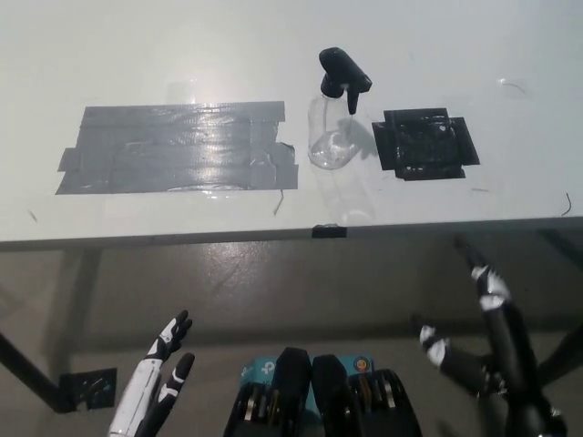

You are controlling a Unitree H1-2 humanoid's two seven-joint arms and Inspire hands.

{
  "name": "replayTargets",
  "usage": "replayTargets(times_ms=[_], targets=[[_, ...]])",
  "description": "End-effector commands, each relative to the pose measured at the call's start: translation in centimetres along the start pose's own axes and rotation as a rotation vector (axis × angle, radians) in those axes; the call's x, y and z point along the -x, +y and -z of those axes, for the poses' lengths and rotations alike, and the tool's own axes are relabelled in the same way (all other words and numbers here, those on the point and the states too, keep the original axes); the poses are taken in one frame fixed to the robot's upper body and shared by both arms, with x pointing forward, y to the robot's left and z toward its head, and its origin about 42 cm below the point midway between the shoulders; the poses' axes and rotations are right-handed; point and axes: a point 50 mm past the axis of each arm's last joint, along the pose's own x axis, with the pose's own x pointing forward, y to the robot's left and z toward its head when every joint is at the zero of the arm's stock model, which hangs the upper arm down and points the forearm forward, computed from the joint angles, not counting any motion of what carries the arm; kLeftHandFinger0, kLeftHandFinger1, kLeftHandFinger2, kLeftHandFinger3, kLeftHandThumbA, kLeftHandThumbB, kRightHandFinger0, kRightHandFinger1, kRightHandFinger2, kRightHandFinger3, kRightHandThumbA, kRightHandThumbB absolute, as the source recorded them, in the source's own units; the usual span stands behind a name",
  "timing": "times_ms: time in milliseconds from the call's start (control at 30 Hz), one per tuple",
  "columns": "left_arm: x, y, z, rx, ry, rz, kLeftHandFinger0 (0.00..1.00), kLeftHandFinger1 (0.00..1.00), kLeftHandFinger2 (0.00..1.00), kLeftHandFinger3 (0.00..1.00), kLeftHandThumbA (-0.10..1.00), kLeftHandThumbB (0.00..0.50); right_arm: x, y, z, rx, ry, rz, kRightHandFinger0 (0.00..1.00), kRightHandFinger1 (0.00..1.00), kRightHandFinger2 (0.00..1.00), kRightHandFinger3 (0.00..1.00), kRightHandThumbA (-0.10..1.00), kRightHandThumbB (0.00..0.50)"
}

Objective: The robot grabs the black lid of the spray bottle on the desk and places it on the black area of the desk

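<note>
— On the desk (273, 36), where's the bottle sitting?

— I see the spray bottle (332, 137) upright near the front edge, its black lid (344, 77) still on top, nozzle pointing away from the grey tape. Just beside it, on the side of my right arm, lies the black area (426, 144), a small square of dark tape; the bottle's base stands close to it but apart. On the bottle's other side the large grey tape patch (178, 147) comes almost up to the bottle.

— And your hands?

— Both hang below the desk edge, well short of the bottle. My white left hand (164, 369) is low on the far side from the square, fingers spread, holding nothing. My black right hand (478, 314) sits below the square, fingers splayed wide, also empty.
</note>
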Motion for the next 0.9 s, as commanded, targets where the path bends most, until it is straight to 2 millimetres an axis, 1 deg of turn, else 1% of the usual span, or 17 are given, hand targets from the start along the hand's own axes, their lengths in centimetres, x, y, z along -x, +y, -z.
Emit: replayTargets(times_ms=[0, 33, 67, 133, 167, 200, 233, 267, 333, 400, 467, 533, 600, 667, 767, 833, 867], targets=[[0.2, 0.1, -0.9, 0.021, -0.044, 0.004, 1.00, 1.00, 1.00, 1.00, 1.00, 0.165, -5.9, -3.5, -4.1, 0.259, -0.147, 0.150, 1.00, 1.00, 1.00, 1.00, 0.61, 0.197], [0.2, 0.1, -0.9, 0.022, -0.044, 0.004, 1.00, 1.00, 1.00, 1.00, 1.00, 0.165, -6.3, -3.6, -4.3, 0.274, -0.150, 0.152, 1.00, 1.00, 1.00, 1.00, 0.59, 0.195], [0.2, 0.1, -0.9, 0.032, -0.049, -0.001, 1.00, 1.00, 1.00, 1.00, 1.00, 0.159, -8.0, -4.3, -5.0, 0.351, -0.177, 0.150, 1.00, 1.00, 1.00, 1.00, 0.55, 0.218], [0.1, 0.2, -1.0, 0.031, -0.052, -0.001, 1.00, 1.00, 1.00, 1.00, 1.00, 0.166, -10.3, -5.2, -6.1, 0.449, -0.190, 0.129, 1.00, 1.00, 1.00, 1.00, 0.50, 0.259], [0.0, 0.4, -1.0, 0.014, -0.058, -0.001, 1.00, 1.00, 1.00, 1.00, 1.00, 0.161, -11.6, -5.6, -7.1, 0.481, -0.201, 0.113, 1.00, 1.00, 1.00, 1.00, 0.52, 0.285], [-0.1, 0.5, -1.0, 0.010, -0.059, -0.001, 1.00, 1.00, 1.00, 1.00, 1.00, 0.162, -12.4, -5.8, -7.7, 0.497, -0.211, 0.108, 1.00, 1.00, 1.00, 1.00, 0.55, 0.296], [-0.3, 0.5, -1.1, 0.006, -0.060, -0.004, 1.00, 1.00, 1.00, 1.00, 1.00, 0.167, -13.6, -6.0, -8.6, 0.521, -0.238, 0.108, 1.00, 1.00, 1.00, 1.00, 0.64, 0.297], [-0.3, 0.5, -1.2, 0.004, -0.060, -0.005, 1.00, 1.00, 1.00, 1.00, 1.00, 0.167, -13.9, -6.0, -8.9, 0.526, -0.243, 0.108, 1.00, 1.00, 1.00, 1.00, 0.66, 0.298], [-0.3, 0.6, -1.2, -0.003, -0.068, -0.002, 1.00, 1.00, 1.00, 1.00, 1.00, 0.158, -15.1, -5.7, -9.9, 0.538, -0.256, 0.112, 1.00, 1.00, 1.00, 1.00, 0.68, 0.291], [-0.2, 0.5, -1.1, -0.002, -0.063, 0.001, 1.00, 1.00, 1.00, 1.00, 1.00, 0.156, -16.7, -5.1, -10.7, 0.555, -0.264, 0.122, 1.00, 1.00, 1.00, 1.00, 0.69, 0.298], [0.2, 0.2, -1.0, -0.008, -0.055, 0.006, 1.00, 1.00, 1.00, 1.00, 1.00, 0.158, -18.0, -4.5, -11.6, 0.578, -0.253, 0.120, 1.00, 1.00, 1.00, 1.00, 0.68, 0.319], [0.0, 0.2, -1.0, -0.013, -0.058, 0.007, 1.00, 1.00, 1.00, 1.00, 1.00, 0.155, -18.9, -4.3, -12.0, 0.593, -0.245, 0.121, 1.00, 1.00, 1.00, 1.00, 0.69, 0.326], [0.1, 0.1, -1.0, -0.012, -0.054, 0.011, 1.00, 1.00, 1.00, 1.00, 1.00, 0.152, -20.9, -3.7, -12.8, 0.600, -0.226, 0.120, 1.00, 1.00, 1.00, 1.00, 0.71, 0.346], [-0.3, 0.0, -1.1, -0.016, -0.061, 0.012, 1.00, 1.00, 1.00, 1.00, 1.00, 0.151, -22.6, -3.4, -13.3, 0.595, -0.211, 0.117, 1.00, 1.00, 1.00, 1.00, 0.72, 0.364], [-1.5, -0.2, -1.4, -0.023, -0.087, 0.005, 1.00, 1.00, 1.00, 1.00, 1.00, 0.147, -25.5, -3.1, -13.7, 0.579, -0.185, 0.111, 1.00, 1.00, 1.00, 1.00, 0.70, 0.390], [-1.5, -0.2, -1.4, -0.027, -0.091, 0.002, 1.00, 1.00, 1.00, 1.00, 1.00, 0.152, -26.5, -2.5, -13.7, 0.580, -0.159, 0.099, 1.00, 1.00, 1.00, 1.00, 0.69, 0.393], [-1.2, -0.3, -1.5, -0.036, -0.082, 0.006, 1.00, 1.00, 1.00, 1.00, 1.00, 0.164, -27.0, -2.1, -13.8, 0.584, -0.134, 0.087, 1.00, 1.00, 1.00, 1.00, 0.70, 0.409]])
